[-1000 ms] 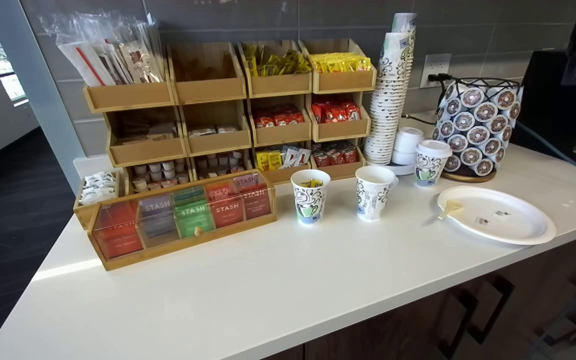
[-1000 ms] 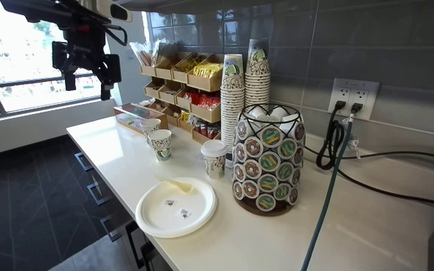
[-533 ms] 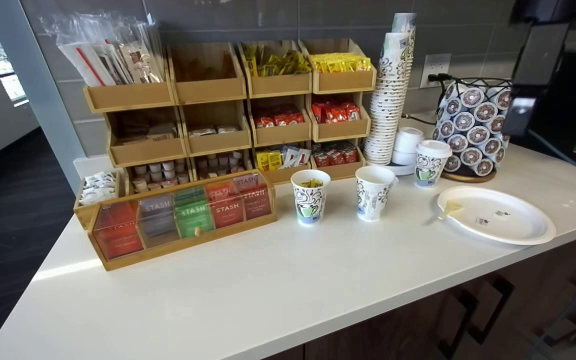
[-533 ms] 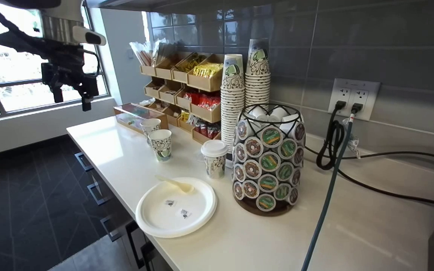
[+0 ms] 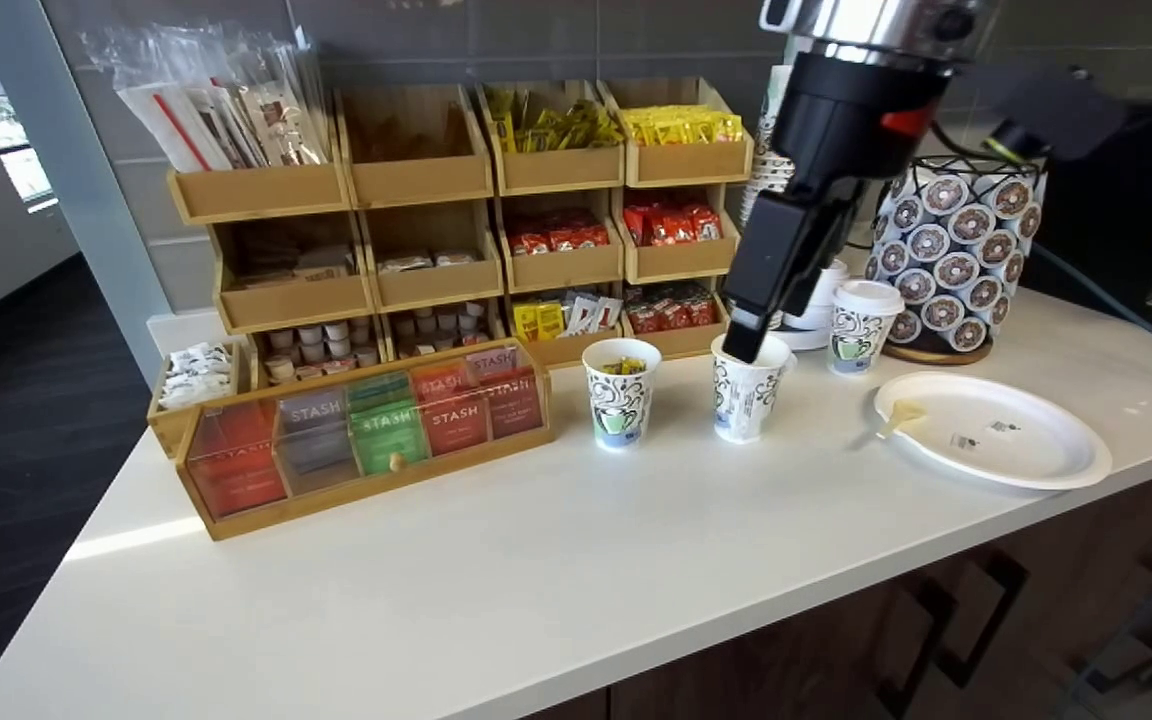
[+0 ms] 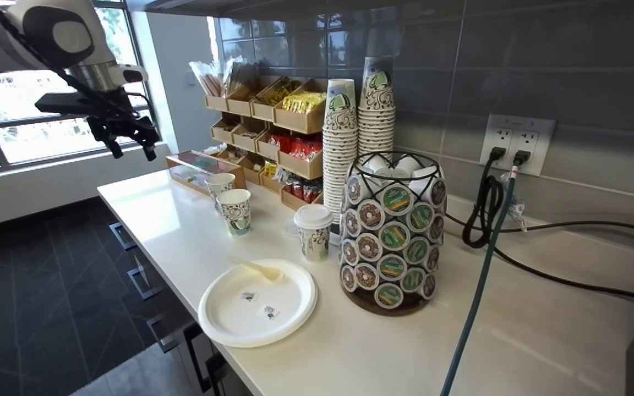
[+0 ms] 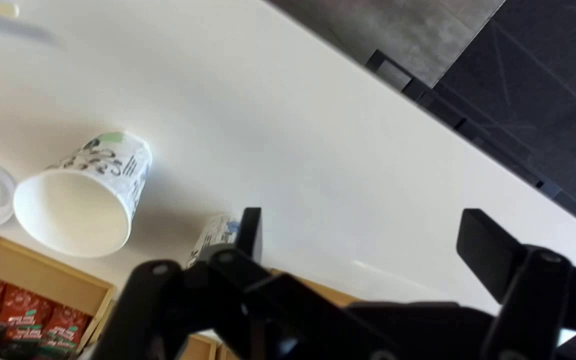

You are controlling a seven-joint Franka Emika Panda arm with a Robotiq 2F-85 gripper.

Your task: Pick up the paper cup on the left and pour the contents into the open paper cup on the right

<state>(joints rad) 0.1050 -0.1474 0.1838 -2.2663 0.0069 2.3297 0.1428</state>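
Note:
The left paper cup (image 5: 621,405) stands upright on the white counter with yellow packets (image 5: 623,367) inside. In an exterior view the left cup (image 6: 219,184) is partly behind the right one. The right paper cup (image 5: 742,405) stands upright, open, beside it; in the wrist view its inside (image 7: 73,212) looks empty. My gripper (image 6: 134,154) is open and empty, tilted, above the counter. In an exterior view its finger (image 5: 766,260) overlaps the right cup's rim. In the wrist view the gripper (image 7: 360,215) has its fingers wide apart, one covering part of the left cup (image 7: 213,232).
A clear-lidded tea box (image 5: 366,440) and a wooden packet rack (image 5: 416,180) stand left and behind. A lidded cup (image 5: 858,330), cup stacks (image 6: 339,148), a pod carousel (image 6: 391,236) and a plate (image 6: 256,335) with a spoon are to the right. The counter's front edge borders the floor.
The arm has come into an exterior view from the upper right and moved left, towards the cups. My gripper has also lowered and tilted. The cups have not moved.

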